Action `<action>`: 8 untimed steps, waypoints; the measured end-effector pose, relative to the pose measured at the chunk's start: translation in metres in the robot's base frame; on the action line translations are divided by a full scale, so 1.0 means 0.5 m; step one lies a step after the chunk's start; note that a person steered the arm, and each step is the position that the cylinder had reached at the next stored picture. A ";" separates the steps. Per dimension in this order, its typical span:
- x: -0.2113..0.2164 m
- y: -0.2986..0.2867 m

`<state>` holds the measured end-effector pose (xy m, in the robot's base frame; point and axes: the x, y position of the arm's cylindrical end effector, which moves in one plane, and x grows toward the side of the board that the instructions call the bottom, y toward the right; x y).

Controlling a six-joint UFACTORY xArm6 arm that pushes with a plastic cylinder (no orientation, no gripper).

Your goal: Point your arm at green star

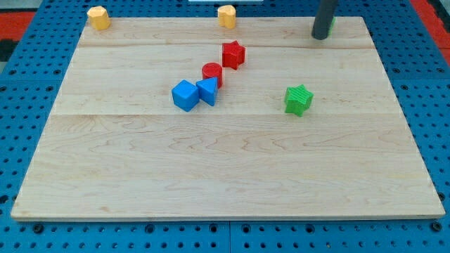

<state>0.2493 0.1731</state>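
- Pale wooden board [225, 176]: near half bare.
- Green star-shaped block [298, 100], the view's right of centre, alone.
- Mid-board cluster: two blue blocks, a cube [185, 95] touching a wedge-like one [208, 91]; red cylinder [212, 73] just behind; red star [233, 54] beyond.
- Far edge: two yellow blocks [98, 17] [226, 15], shapes unclear.
- Dark rod, cut off at top; my tip [320, 36] holds nothing, well apart from the green star. Green sliver [332, 23] behind it, mostly hidden.

no text, label or number can be read anywhere.
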 end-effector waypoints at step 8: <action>0.091 -0.073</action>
<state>0.2946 0.1365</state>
